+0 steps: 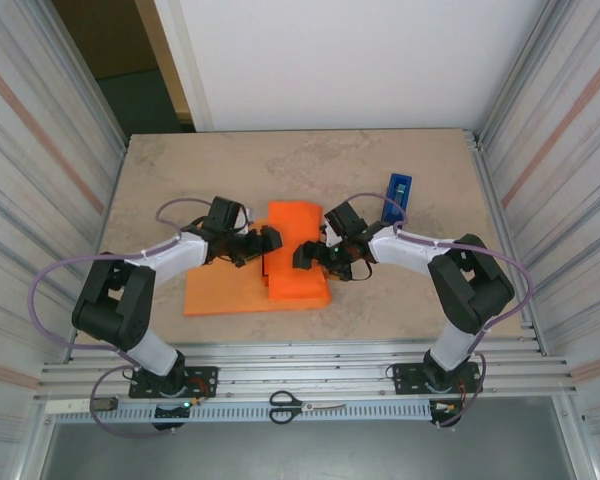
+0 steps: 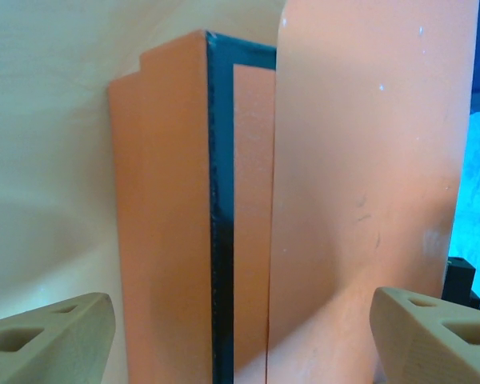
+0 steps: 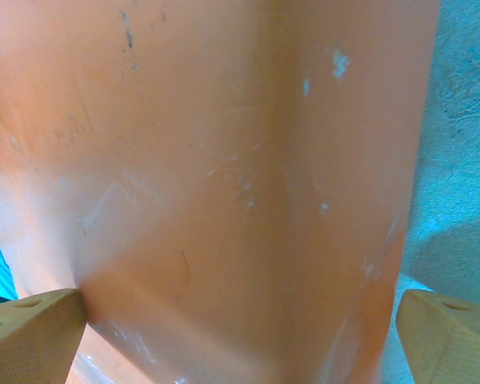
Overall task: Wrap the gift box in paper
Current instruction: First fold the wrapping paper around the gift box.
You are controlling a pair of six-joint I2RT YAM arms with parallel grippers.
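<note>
The paper (image 1: 225,296) lies flat at mid-table, its right part folded up over the gift box (image 2: 221,240); the box's black edge shows beside the raised flap in the left wrist view; the left gripper (image 1: 268,242) and right gripper (image 1: 306,256) flank this bundle from either side, each with its 2 fingers spread wide; a blue tape dispenser (image 1: 398,195) stands farther back, near the right arm.

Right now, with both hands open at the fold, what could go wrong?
1. Neither the left hand nor the right hand grips the paper. Its flap looks bowed over the gift box, with no tape visible, so it may spring back.
2. The box's black edge shows uncovered; a nudge from either hand could slide the box off the fold line.
</note>
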